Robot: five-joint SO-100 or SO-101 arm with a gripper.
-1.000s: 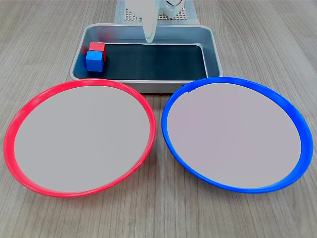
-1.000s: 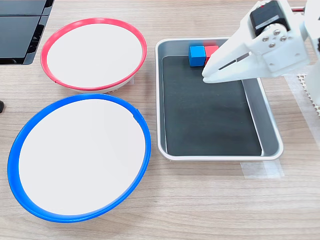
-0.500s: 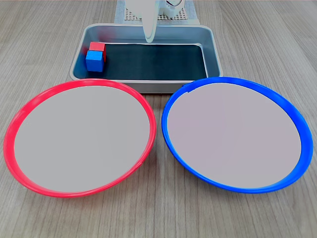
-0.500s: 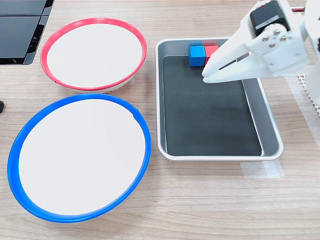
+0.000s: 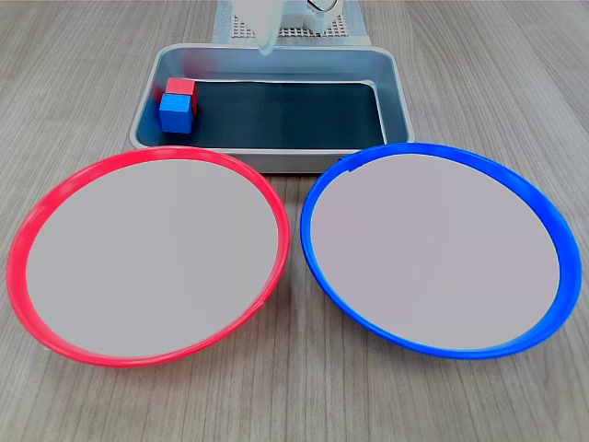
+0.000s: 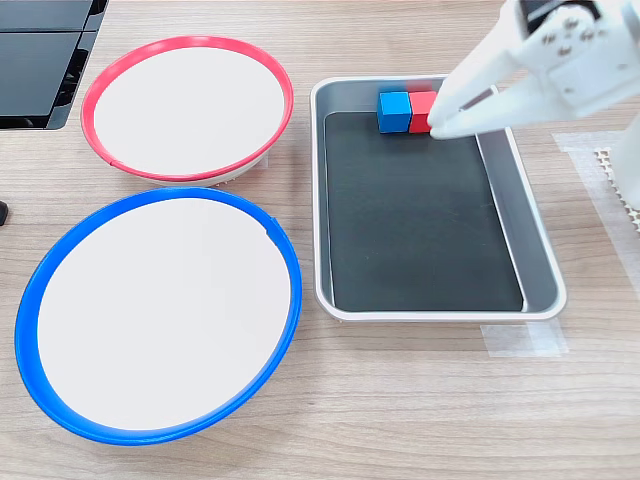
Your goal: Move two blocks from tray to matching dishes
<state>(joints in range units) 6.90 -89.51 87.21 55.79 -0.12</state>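
Note:
A red block [image 5: 180, 88] and a blue block [image 5: 176, 111] sit touching each other in the left end of the grey tray [image 5: 398, 92] in the first exterior view. The second exterior view shows the blue block [image 6: 394, 110] and red block [image 6: 421, 108] at the tray's [image 6: 540, 260] far end. My white gripper [image 6: 441, 126] hangs above the tray beside the red block, its fingers together and holding nothing; in the first exterior view only the gripper's tip [image 5: 267, 46] shows. The red-rimmed dish [image 5: 152, 253] [image 6: 188, 105] and the blue-rimmed dish [image 5: 433, 249] [image 6: 160, 315] lie bare.
The two dishes lie side by side, nearly touching, close against the tray's long side. A white mesh pad [image 6: 612, 170] lies under the arm's base. Black flat panels [image 6: 40, 50] fill the second exterior view's top left corner. Clear tape [image 6: 520, 340] holds one tray corner.
The gripper has lifted and drawn back toward the arm's base, uncovering the red block in the second exterior view. The blocks, tray and dishes have not moved.

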